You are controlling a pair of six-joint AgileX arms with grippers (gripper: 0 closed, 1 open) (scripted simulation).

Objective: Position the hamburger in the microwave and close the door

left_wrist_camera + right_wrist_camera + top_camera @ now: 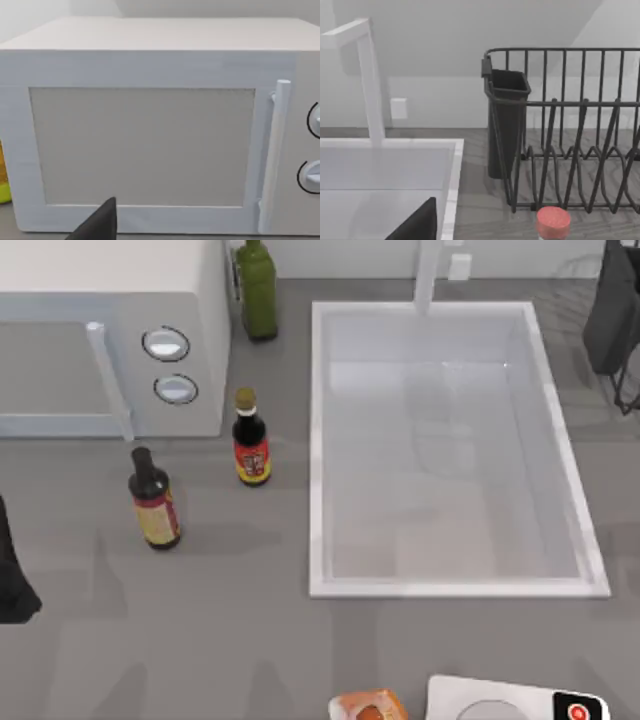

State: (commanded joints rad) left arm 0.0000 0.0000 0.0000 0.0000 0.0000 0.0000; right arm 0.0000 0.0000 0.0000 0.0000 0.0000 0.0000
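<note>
The microwave sits far left, its door closed. The hamburger lies at the desk's near edge. We cannot tell our fingers' state.

We see the microwave at the table's far left, its door shut. A bottle stands just right of it, two more bottles in front. The sink fills the middle right, the dish rack beyond it. The hamburger lies at the near edge, beside a device.
</note>
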